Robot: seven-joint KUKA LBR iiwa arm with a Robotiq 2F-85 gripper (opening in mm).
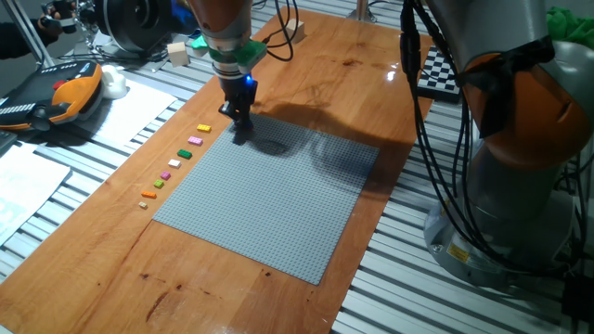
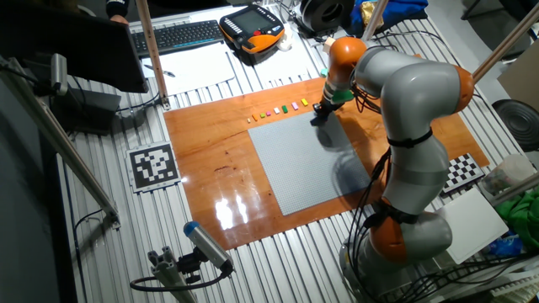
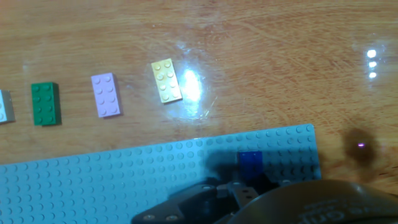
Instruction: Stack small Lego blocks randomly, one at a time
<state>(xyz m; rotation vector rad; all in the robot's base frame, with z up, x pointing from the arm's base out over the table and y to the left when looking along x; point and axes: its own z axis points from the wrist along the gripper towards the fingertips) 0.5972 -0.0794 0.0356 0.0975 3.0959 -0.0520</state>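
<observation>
My gripper [image 1: 239,128] stands at the far corner of the grey baseplate [image 1: 278,204], fingers close together and down at the plate. In the hand view a blue Lego block [image 3: 250,160] sits at the fingertips [image 3: 217,188] near the baseplate's corner [image 3: 124,174], its lower part hidden by them; it looks gripped. A row of small Lego blocks lies on the wood beside the plate: yellow [image 3: 166,80], pink [image 3: 105,95], green [image 3: 45,103], white [image 3: 5,106]. The row [image 1: 175,163] also shows in both fixed views, running from yellow [image 1: 202,128] to orange [image 1: 148,194].
The baseplate [image 2: 303,160] lies on a wooden board [image 1: 111,250] over a slatted metal table. The arm's base [image 1: 510,186] stands at the right. A teach pendant [image 1: 56,97], papers and a white object [image 1: 113,82] lie at the far left.
</observation>
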